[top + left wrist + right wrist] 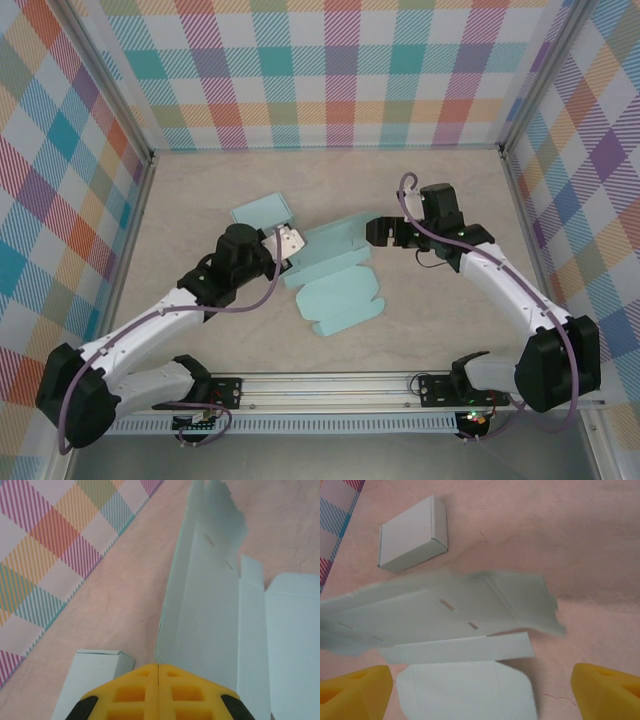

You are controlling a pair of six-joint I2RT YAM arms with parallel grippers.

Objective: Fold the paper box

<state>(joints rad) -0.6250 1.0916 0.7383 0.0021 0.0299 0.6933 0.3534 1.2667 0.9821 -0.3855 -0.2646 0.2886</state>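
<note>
The light blue paper box [338,283] lies unfolded in the middle of the table, with one long panel [335,243] lifted off the surface. My left gripper [286,243] is shut on that panel's left end. In the left wrist view the panel [200,605] rises straight from the closed yellow fingertips [158,672]. My right gripper [383,231] stands open at the panel's right end. In the right wrist view its yellow fingers [355,690] stand wide to either side, with the blurred raised panel [445,610] and a flat flap [470,695] between and beyond them.
A small, fully folded box of the same colour [262,211] sits just behind the left gripper; the same folded box [412,532] lies at the upper left of the right wrist view. Checked walls [330,70] enclose the table on three sides.
</note>
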